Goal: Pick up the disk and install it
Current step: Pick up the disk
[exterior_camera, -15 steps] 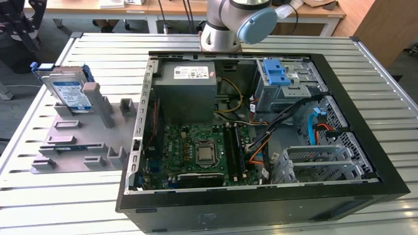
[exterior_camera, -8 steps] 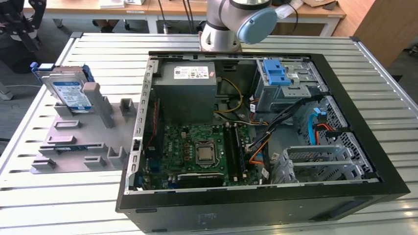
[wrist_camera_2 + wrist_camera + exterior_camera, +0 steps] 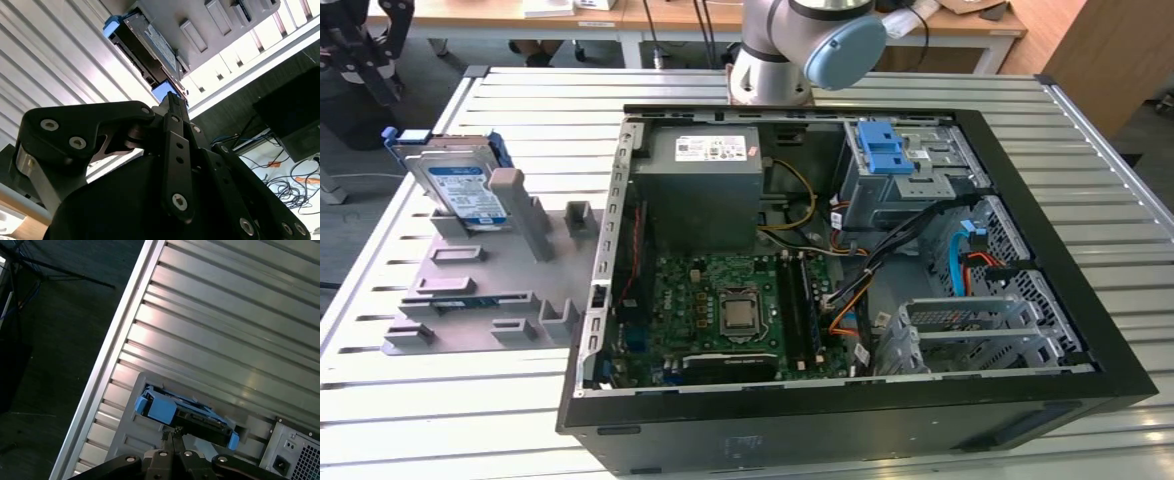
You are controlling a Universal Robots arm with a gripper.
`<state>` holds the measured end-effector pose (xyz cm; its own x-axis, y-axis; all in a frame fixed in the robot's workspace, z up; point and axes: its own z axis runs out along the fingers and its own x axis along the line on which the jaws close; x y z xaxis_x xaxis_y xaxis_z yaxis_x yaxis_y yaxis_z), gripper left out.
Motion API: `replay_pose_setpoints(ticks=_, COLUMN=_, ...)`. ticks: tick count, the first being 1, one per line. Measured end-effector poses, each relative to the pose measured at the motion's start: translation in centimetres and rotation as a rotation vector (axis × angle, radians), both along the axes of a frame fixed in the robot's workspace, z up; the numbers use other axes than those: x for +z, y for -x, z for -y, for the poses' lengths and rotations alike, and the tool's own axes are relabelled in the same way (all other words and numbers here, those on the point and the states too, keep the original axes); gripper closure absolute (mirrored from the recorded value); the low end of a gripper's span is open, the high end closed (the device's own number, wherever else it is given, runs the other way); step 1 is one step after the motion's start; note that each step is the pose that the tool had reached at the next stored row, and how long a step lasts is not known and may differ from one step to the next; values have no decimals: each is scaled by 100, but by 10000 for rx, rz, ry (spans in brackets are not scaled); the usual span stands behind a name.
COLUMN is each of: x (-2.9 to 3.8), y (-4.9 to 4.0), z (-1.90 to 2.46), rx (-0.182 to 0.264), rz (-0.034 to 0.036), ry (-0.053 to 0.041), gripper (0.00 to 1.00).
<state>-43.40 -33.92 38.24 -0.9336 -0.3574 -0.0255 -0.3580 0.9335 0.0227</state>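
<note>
Pressed together with nothing between them, the fingers of the gripper [image 3: 172, 432] hang short of the disk [image 3: 186, 413] in both wrist views, their tips aimed at its upper edge; whether they touch its blue carrier frame I cannot tell. In the exterior view the disk [image 3: 460, 186] stands on edge in a slotted upright of the grey fixture plate [image 3: 480, 292], on the slatted metal surface [image 3: 440, 410] to the exterior view's left of the open computer case [image 3: 854, 402]. Standing it upright seems meant to leave the top edge and both flat faces free for a grasp from above. Inside the case, the silver drive cage [image 3: 977, 328] at the exterior view's right holds no drive, so I judge that nothing has been installed and the pick-up itself is not yet made.
</note>
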Motion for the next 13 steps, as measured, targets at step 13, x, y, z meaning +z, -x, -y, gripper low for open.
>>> replay_pose_setpoints(ticks=13, x=-2, y=6, z=0, rx=718, rz=0, ry=0, gripper=89)
